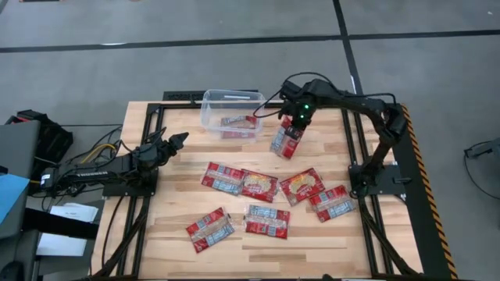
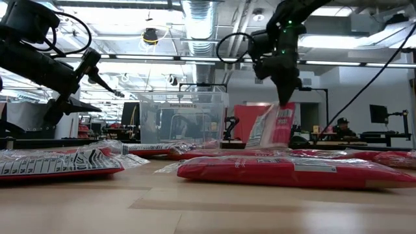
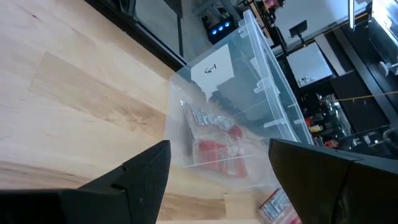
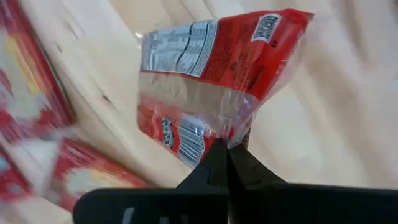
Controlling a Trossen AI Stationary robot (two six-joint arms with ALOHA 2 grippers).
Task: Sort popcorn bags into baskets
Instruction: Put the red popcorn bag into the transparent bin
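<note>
Six popcorn bags lie flat on the near half of the table. Farther back, the right gripper pinches one bag, hanging beside the clear basket, which holds another packet. The left gripper waits partly open at the left.

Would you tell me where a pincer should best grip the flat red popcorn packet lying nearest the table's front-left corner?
Probably from above, at a short crinkled end seam of that flat red popcorn packet: it lies flat and skewed on the wooden table, apart from its neighbours.
</note>
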